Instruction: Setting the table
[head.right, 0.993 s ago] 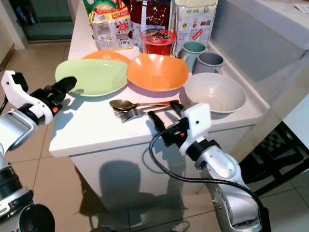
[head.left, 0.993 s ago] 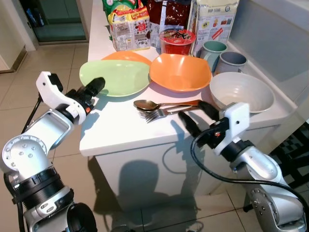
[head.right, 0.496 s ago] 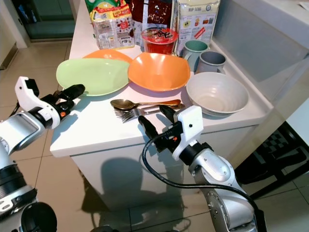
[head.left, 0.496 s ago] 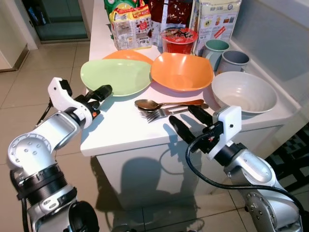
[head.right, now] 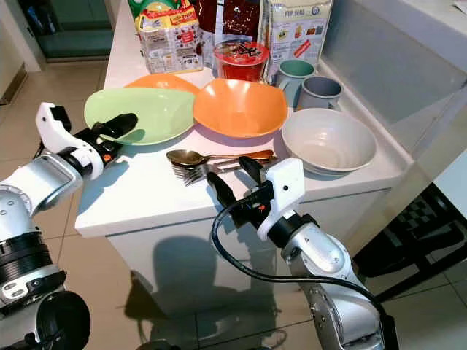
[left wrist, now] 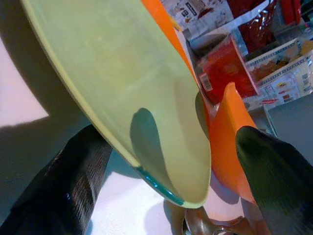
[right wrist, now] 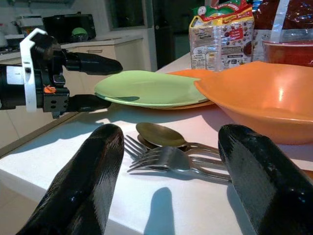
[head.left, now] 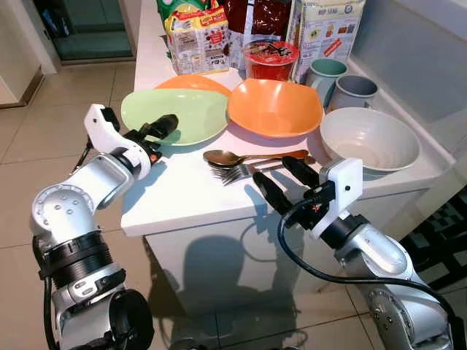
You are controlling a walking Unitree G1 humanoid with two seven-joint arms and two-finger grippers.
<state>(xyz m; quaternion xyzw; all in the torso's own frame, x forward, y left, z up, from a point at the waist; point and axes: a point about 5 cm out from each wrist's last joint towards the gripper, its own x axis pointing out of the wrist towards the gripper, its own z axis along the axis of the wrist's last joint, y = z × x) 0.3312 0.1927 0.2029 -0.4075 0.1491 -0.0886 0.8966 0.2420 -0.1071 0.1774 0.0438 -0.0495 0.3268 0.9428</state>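
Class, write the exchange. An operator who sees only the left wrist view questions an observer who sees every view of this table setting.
Operator: The left gripper straddles the green plate rim. Where is the right gripper?
Observer: The right gripper is open at the table near edge, aimed at the cutlery.
Operator: Which cutlery?
Observer: Two spoons and two forks lie in a pile in front of the orange bowl.
Operator: What is to the right of that bowl?
Observer: A white bowl, with a teal mug and a grey mug behind it.

Snack packets (head.left: 195, 35) and a red noodle cup (head.left: 271, 58) stand at the top centre. Beige tiled floor (head.left: 66, 109) fills my left side.
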